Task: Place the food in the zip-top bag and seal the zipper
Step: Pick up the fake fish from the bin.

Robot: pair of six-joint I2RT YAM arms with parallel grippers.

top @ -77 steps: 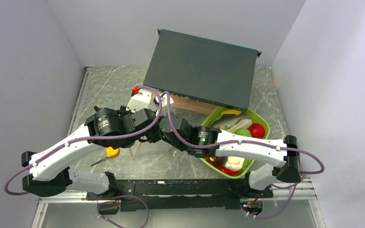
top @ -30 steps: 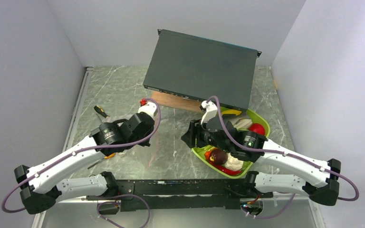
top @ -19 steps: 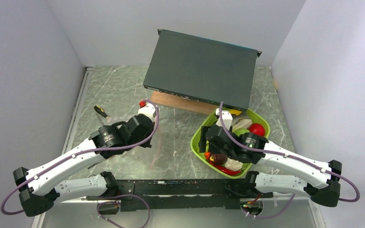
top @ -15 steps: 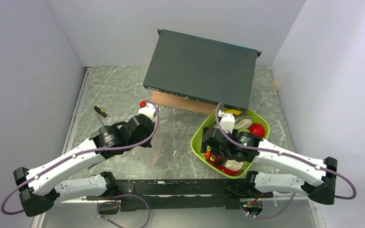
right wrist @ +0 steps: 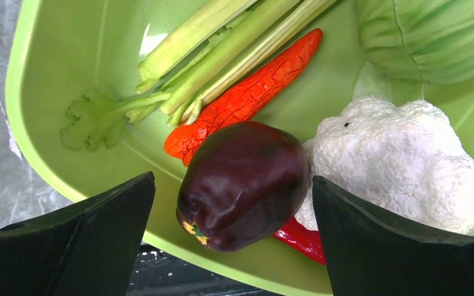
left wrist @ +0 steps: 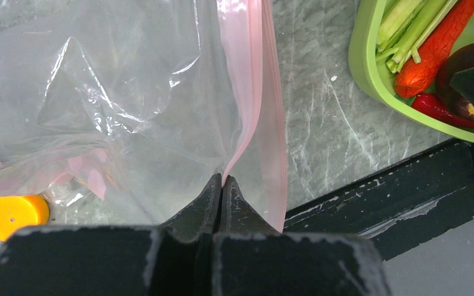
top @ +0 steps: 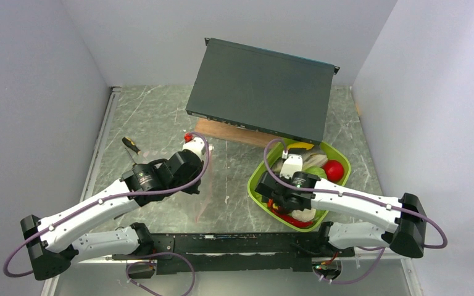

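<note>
The zip-top bag [left wrist: 117,105] is clear with pink dots, and my left gripper [left wrist: 222,182] is shut on one lip of its pink zipper [left wrist: 250,80]. From above, the bag [top: 202,200] hangs faintly below the left gripper [top: 195,185]. My right gripper [right wrist: 233,185] is open wide inside the lime-green tray [right wrist: 68,74], its fingers either side of the dark purple ball [right wrist: 244,182] without touching it. Around the ball lie white cauliflower [right wrist: 401,163], an orange-red chili [right wrist: 247,95], green stalks [right wrist: 222,37], cabbage [right wrist: 432,37] and a red chili [right wrist: 299,237]. A red tomato [top: 334,169] sits further back.
A large black box [top: 262,89] leans on a wooden board [top: 231,132] behind the tray [top: 256,185]. A yellow-handled screwdriver [top: 131,145] lies at the left, and an orange handle end [left wrist: 9,213] shows under the bag. A black rail [left wrist: 395,209] runs along the near edge.
The right gripper has opened wide and drawn back and down into the tray, around the purple ball. The left arm keeps its grip on the bag and has moved lower.
</note>
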